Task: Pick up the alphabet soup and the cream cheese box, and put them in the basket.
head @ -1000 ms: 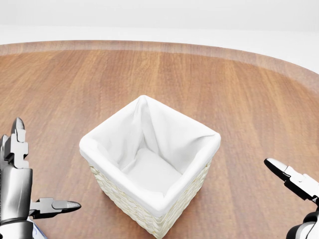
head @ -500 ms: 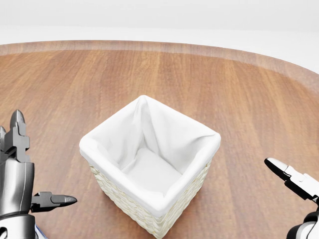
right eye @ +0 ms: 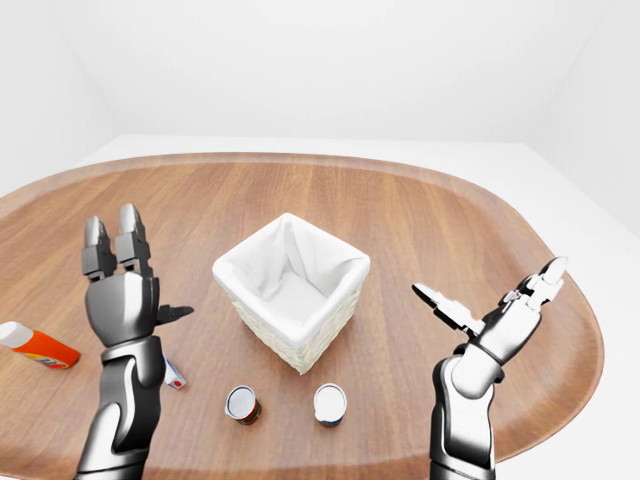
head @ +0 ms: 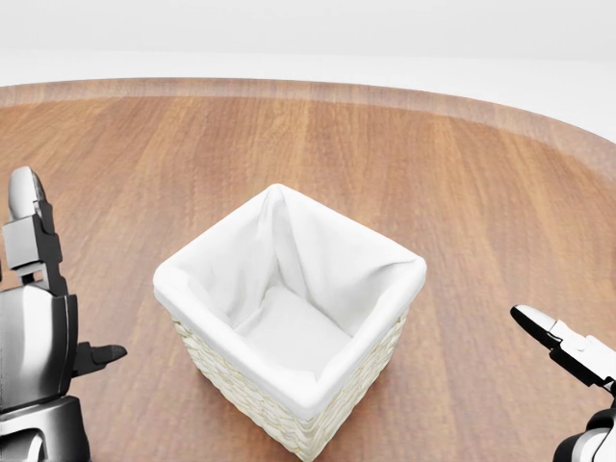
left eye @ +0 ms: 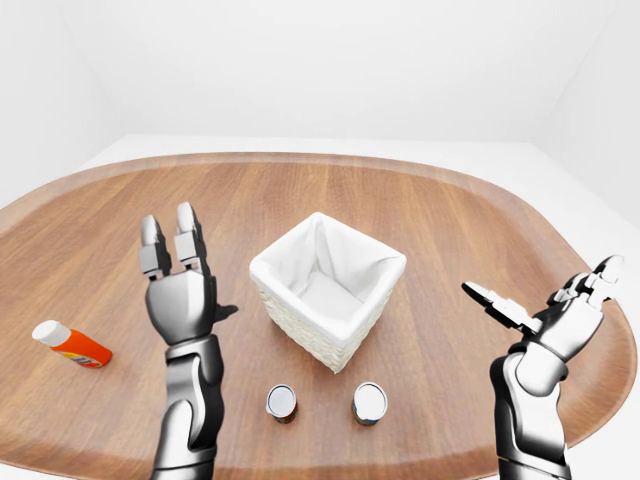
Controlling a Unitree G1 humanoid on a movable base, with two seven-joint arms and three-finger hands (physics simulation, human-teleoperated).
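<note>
The white cloth-lined wicker basket (left eye: 328,290) stands in the middle of the round wooden table and nothing shows inside it. Below it in the left-eye view stand two small cans, one on the left (left eye: 282,402) and one on the right (left eye: 369,402). Both are seen from above and I cannot read their labels. No cream cheese box is clearly visible. My left hand (left eye: 190,265) is raised left of the basket, open, fingers pointing up, holding nothing. My right hand (left eye: 540,285) hovers open to the basket's right, also empty.
An orange-red bottle with a white cap (left eye: 72,343) lies at the table's left. A small pale item with a red end (right eye: 174,378) peeks out beside my left forearm. The table's curved rim (left eye: 600,400) runs close behind my right hand.
In the head view my left hand has risen, its fingertips higher and its thumb drawn back toward the left edge. The right hand, the basket and the camera have not moved.
</note>
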